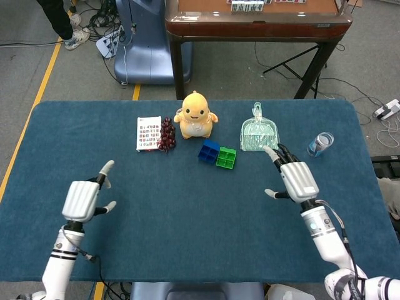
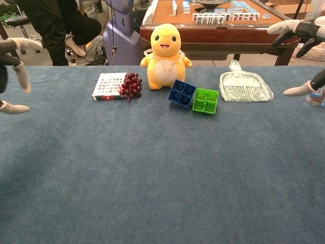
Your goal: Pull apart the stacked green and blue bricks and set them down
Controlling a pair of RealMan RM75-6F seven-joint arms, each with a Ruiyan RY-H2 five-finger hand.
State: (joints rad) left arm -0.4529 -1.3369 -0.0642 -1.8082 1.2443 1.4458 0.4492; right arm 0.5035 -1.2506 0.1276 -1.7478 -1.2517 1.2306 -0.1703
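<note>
The blue brick point(image 1: 209, 151) point(image 2: 182, 93) and the green brick point(image 1: 226, 157) point(image 2: 206, 100) lie side by side on the blue table, hollow undersides up, just in front of the yellow toy. My left hand point(image 1: 82, 199) point(image 2: 12, 65) hovers far to the left with fingers spread and nothing in it. My right hand point(image 1: 296, 180) point(image 2: 303, 56) hovers to the right of the bricks, fingers apart, also holding nothing. Both hands are well clear of the bricks.
A yellow duck toy point(image 1: 195, 115) stands behind the bricks. A booklet point(image 1: 148, 132) and a grape bunch point(image 1: 167, 134) lie to its left. A clear dustpan point(image 1: 260, 134) and a can point(image 1: 320, 144) lie at the right. A wooden table point(image 1: 257, 19) stands beyond.
</note>
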